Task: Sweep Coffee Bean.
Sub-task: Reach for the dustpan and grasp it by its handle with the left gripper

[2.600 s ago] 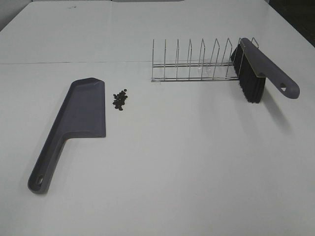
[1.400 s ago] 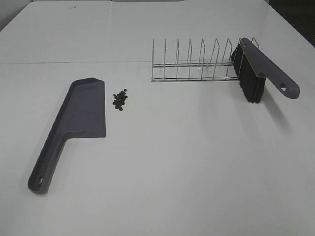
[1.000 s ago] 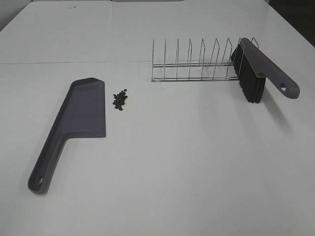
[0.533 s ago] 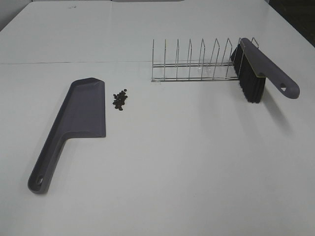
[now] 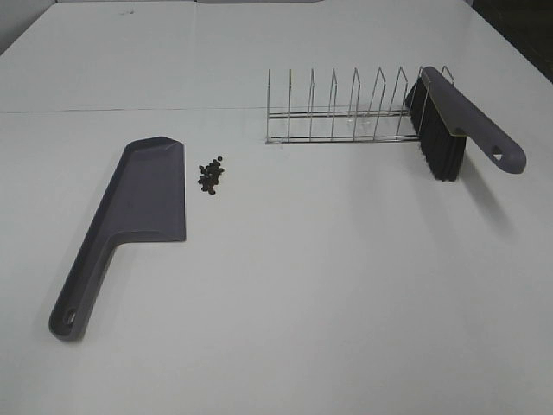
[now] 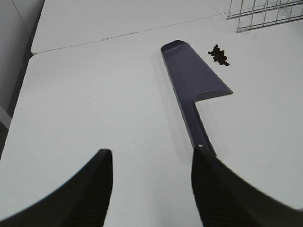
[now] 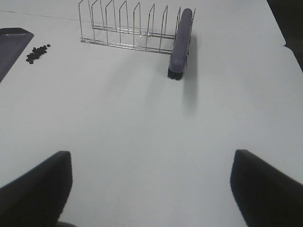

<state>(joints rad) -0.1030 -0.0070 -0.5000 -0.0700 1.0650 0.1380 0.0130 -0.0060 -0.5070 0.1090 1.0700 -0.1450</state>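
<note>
**Beans loose, tools ungrasped**

Our left gripper (image 6: 150, 158) has its jaws partly spread, our right gripper (image 7: 151, 158) wide apart, and both are empty. The coffee bean (image 5: 211, 175) cluster lies on the table (image 5: 346, 285) just beside the dustpan (image 5: 147, 203), which is empty. The wire rack (image 5: 341, 117) holds only the brush (image 5: 449, 130). We judge that a hard stroke could scatter beans or shove the unheld pan.

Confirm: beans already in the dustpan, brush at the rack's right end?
Wrong on the beans. The exterior high view shows the coffee beans on the table beside the dustpan, not in it. The brush is at the rack's right end.
</note>
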